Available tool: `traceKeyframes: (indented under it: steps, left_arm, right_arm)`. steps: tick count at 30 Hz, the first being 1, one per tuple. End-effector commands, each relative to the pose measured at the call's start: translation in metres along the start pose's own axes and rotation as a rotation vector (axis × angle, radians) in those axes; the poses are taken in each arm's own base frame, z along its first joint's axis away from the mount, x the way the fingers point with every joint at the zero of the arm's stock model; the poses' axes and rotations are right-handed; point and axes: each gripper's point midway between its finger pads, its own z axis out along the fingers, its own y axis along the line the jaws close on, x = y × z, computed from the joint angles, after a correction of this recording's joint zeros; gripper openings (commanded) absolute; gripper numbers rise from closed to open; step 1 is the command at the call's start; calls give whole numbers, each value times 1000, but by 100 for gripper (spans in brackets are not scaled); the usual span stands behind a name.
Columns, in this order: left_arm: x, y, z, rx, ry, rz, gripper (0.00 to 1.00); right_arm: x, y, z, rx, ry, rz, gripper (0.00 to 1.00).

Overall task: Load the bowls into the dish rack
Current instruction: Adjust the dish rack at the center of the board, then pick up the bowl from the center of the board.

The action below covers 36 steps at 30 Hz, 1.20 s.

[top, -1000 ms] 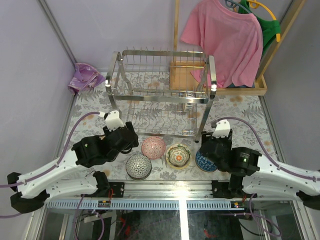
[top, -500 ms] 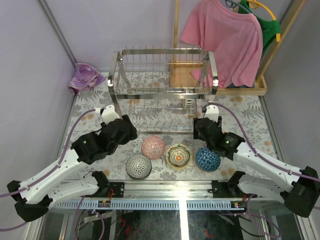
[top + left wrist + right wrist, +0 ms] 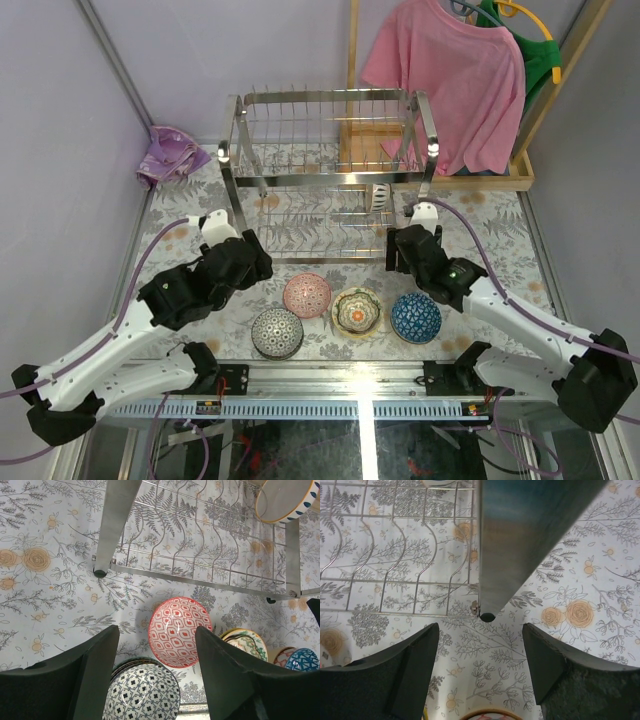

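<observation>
TOP: high at 6 o'clock edge, facing 12 o'clock, whole worktop [image 3: 190,195] | LEFT WRIST: near, looking down | RIGHT WRIST: nearer, looking down | SHARED: dish rack [image 3: 328,150] lower grid, all three

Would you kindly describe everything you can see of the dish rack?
The dish rack is shiny steel wire, two tiers, with tubular corner posts and upright prongs along the top. It stands upright on the floral tablecloth, behind the bowls; a small white object sits at its right end.
</observation>
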Motion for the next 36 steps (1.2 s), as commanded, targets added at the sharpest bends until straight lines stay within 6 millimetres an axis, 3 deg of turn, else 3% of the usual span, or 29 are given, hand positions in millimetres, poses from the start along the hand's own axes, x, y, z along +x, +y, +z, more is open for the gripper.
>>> traceKeyframes:
  steps: [1,11,18,25,30,36]
  left_arm:
    - [-4,-12,-4,64,7,5,62]
    - [-1,-29,-23,178,74,25,63]
    - [24,-42,-23,208,153,69,62]
    - [48,-53,-22,201,193,116,62]
    - [45,-50,-28,191,187,117,62]
    - [44,-47,-27,183,179,118,62]
  right_arm:
    - [7,9,-4,-90,34,-3,76]
    - [-4,4,-58,-207,17,81,83]
    - [-2,12,-84,-318,36,98,84]
    - [9,24,-90,-400,85,79,74]
    - [25,34,-97,-472,150,77,64]
    - [43,43,-100,-500,209,71,62]
